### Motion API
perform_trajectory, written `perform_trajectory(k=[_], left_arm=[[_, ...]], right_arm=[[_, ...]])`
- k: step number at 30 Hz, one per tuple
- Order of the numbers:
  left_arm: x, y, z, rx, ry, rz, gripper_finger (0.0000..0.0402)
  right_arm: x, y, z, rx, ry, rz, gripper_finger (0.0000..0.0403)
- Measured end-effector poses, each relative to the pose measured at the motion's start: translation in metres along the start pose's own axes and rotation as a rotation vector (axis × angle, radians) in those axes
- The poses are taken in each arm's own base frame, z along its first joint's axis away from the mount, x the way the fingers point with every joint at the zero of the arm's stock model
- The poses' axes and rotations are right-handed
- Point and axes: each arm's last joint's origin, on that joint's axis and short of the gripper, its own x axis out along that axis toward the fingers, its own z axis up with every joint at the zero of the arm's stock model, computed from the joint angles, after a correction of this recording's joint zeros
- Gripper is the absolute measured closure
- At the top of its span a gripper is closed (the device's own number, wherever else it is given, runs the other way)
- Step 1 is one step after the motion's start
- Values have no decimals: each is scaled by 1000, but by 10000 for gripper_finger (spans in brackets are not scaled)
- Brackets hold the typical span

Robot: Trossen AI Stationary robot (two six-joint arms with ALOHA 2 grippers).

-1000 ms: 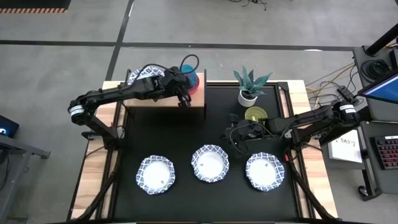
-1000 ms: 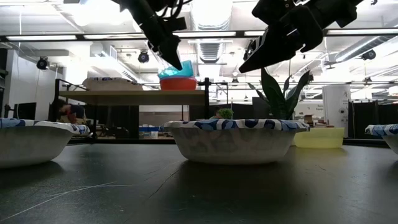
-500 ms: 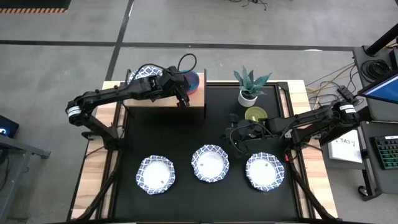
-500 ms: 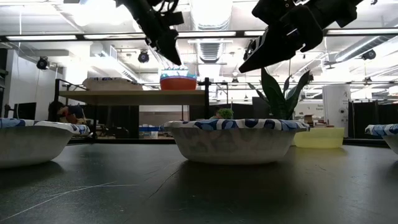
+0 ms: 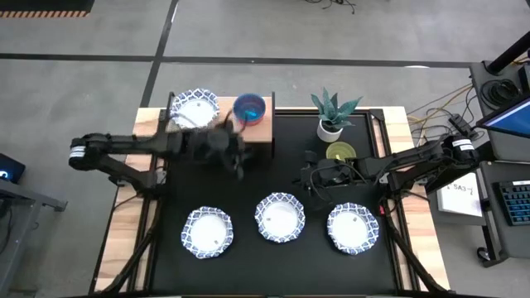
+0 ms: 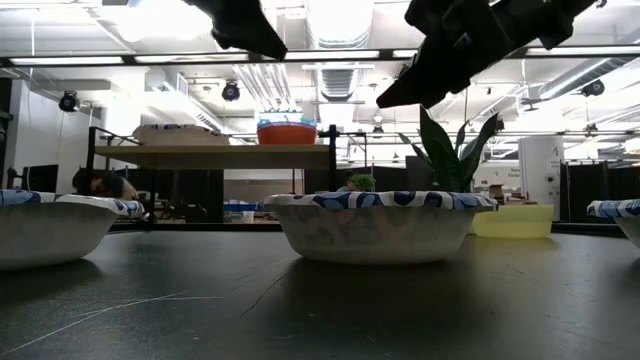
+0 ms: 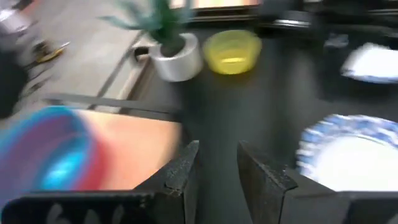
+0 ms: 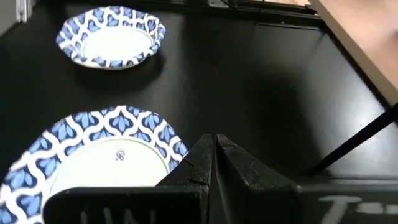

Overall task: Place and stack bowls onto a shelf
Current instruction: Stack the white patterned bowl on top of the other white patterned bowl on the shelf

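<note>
On the wooden shelf (image 5: 217,128) sit a blue-patterned white bowl (image 5: 195,108) at its left end and a purple-blue bowl nested in the red bowl (image 5: 249,108) at its right end; the low view shows that stack (image 6: 287,130) level on the board. Three more patterned bowls rest on the black table, left (image 5: 208,232), middle (image 5: 280,218) and right (image 5: 353,228). The yellow-green bowl (image 5: 339,152) stands near the plant. My left gripper (image 7: 216,163) is open, in front of the shelf's near edge, holding nothing. My right gripper (image 8: 214,149) is shut, hovering above the table beside the middle patterned bowl.
A small white pot with a green plant (image 5: 330,124) stands at the table's far side, right of the shelf. The shelf's thin black legs (image 6: 331,190) stand on the table's far left part. Light wooden strips border the black top on both sides.
My left gripper set the purple-blue bowl, first tilted, level into the red bowl on the shelf and let it go. It then drew back off the shelf toward the table's near edge, while the stack stayed in place. The right arm kept still.
</note>
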Motion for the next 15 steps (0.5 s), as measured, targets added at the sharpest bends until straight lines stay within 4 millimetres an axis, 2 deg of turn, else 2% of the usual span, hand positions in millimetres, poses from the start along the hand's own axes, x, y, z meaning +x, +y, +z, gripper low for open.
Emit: perform_trajectory(k=[4, 7, 10, 15], left_arm=[[-7, -37, -30, 36, -64, -115, 315], [-13, -57, -51, 51, -124, -188, 315], [-17, -70, -70, 11, -182, -245, 315], [-12, -80, -89, -187, -286, -310, 315]], right_arm=[[1, 0, -4, 83, 2, 0, 394], [2, 0, -5, 139, 7, 0, 394], [4, 1, -6, 162, 7, 0, 394], [4, 1, -6, 117, 9, 0, 394]])
